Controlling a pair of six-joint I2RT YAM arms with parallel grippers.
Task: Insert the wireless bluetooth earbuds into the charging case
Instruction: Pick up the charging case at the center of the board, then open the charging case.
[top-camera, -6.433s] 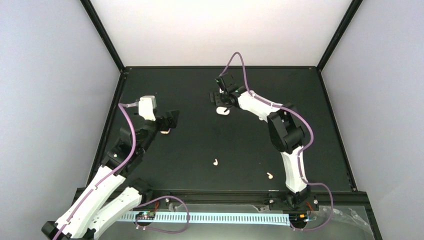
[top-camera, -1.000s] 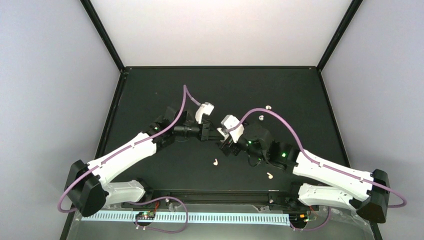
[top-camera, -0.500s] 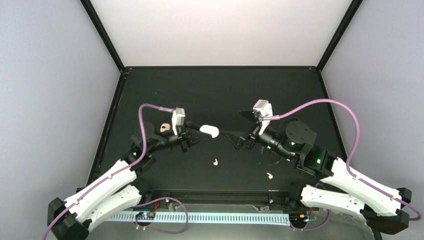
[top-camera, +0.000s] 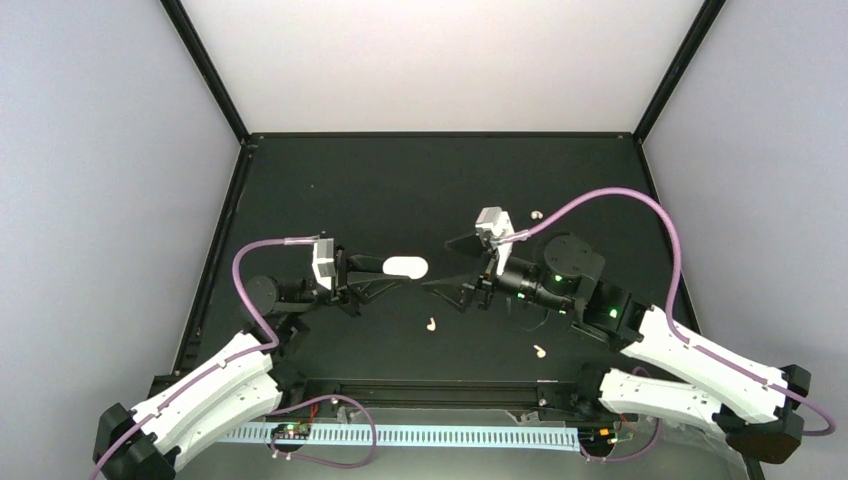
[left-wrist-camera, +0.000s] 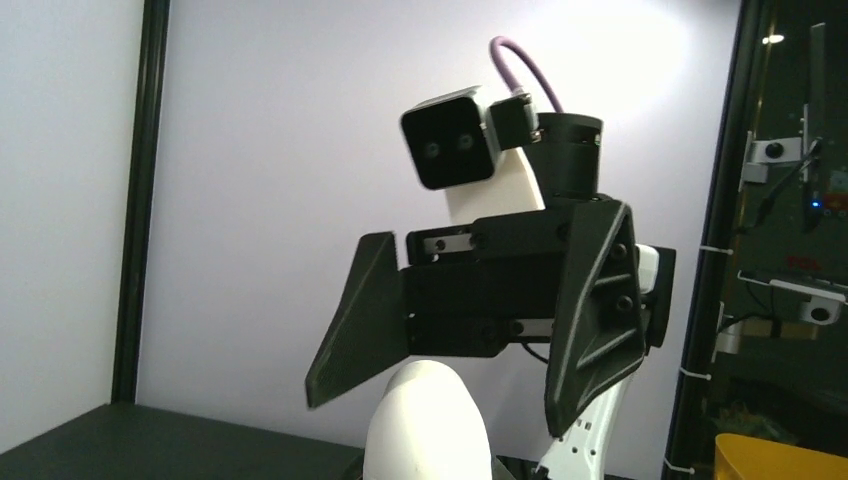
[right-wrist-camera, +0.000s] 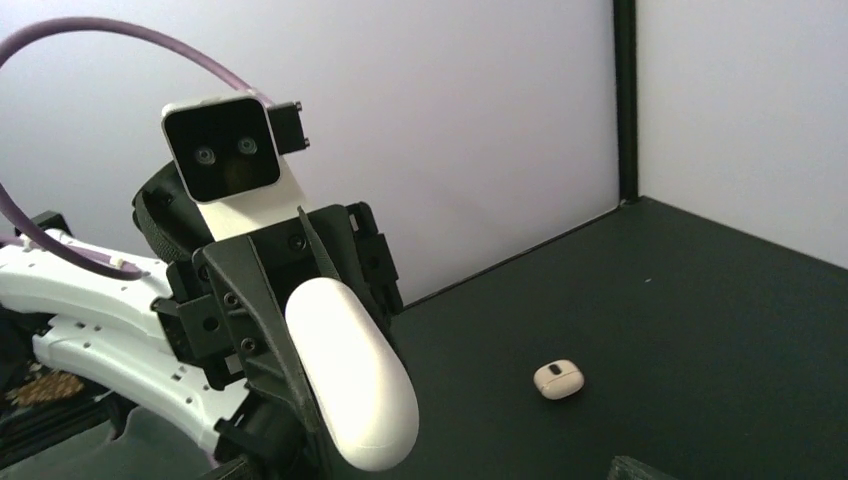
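Item: charging case (top-camera: 405, 267), glossy white, lid apparently shut. Location: lifted clear of the tabletop (top-camera: 420, 180), clamped at one end by the left end effector (top-camera: 383, 273), free end pointing at the right end effector (top-camera: 437, 265), whose jaws stand wide apart and empty, near the case without seeming to touch it. Change noted: seconds ago the case lay at the back of the tabletop under the right arm; it now sits in the left grip, and in the last half second the arms, already nose to nose, have only shifted slightly. Reading: case presented, probably for lid opening; no insertion begun. Items: first earbud (top-camera: 431, 324), centre front; second earbud (top-camera: 540, 351), near the right arm; both unmoved on the tabletop. Also: small peach-tan lump (right-wrist-camera: 558, 379), loose. Obscured: lid seam and hinge not discernible; the left wrist view crops the case to its rounded tip; the case covers part of the left fingers in the right wrist view.
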